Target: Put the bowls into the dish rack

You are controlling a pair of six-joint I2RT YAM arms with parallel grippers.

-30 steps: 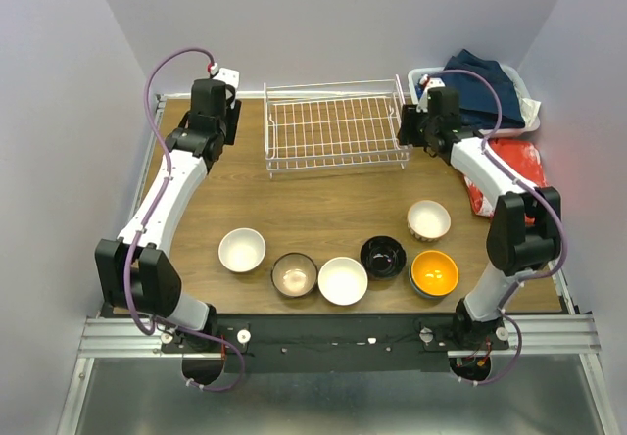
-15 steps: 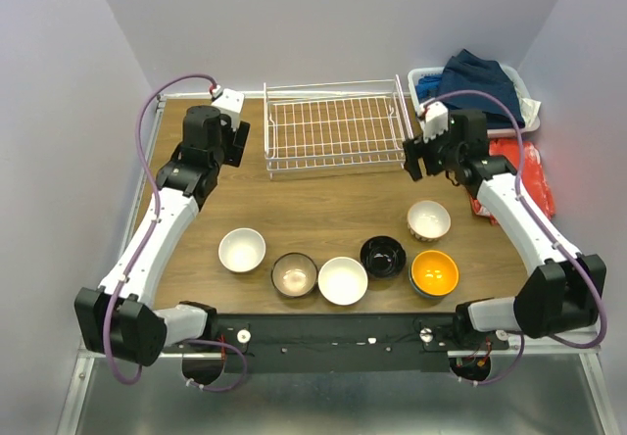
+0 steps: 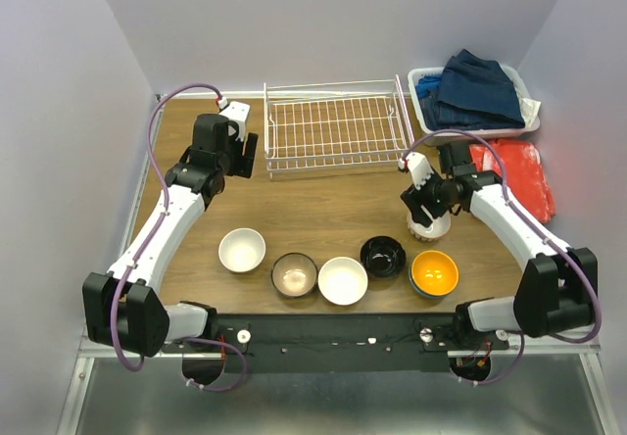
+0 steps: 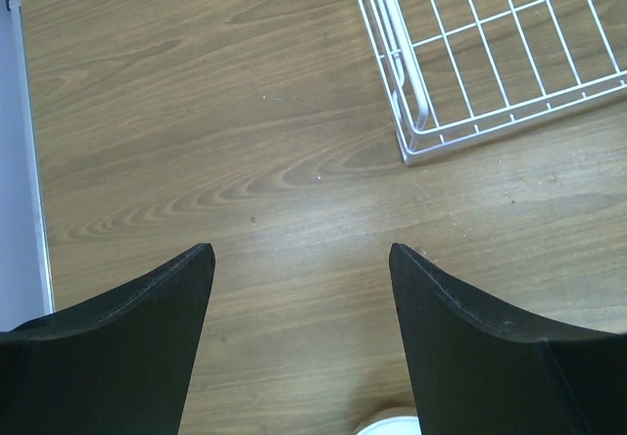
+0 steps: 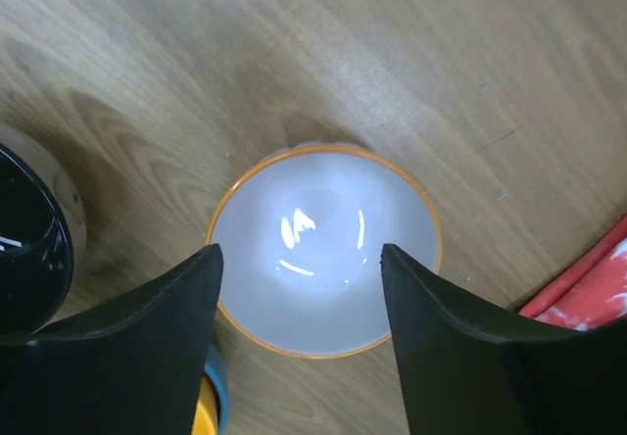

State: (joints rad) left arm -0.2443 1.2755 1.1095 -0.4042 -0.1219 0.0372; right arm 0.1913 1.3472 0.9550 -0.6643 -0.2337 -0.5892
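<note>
Top external view: a curved row of bowls (image 3: 343,280) sits toward 6 o'clock on the desk (image 3: 323,200), coloured white, tan-lined, white, glossy black and orange. At 3 o'clock the right jaws hang wide open over a cream bowl (image 5: 323,259) with an orange rim, gripping nothing. The left jaws gape, holding nothing, over the desk at 10 o'clock. The white wire dish rack (image 3: 336,131) stands at 12 o'clock.

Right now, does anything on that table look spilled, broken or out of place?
Nothing stands out. The six bowls sit upright on the table, and the dish rack sits flat and empty. Only the blue clothes and a red bundle off to the right seem unrelated to dishes.
</note>
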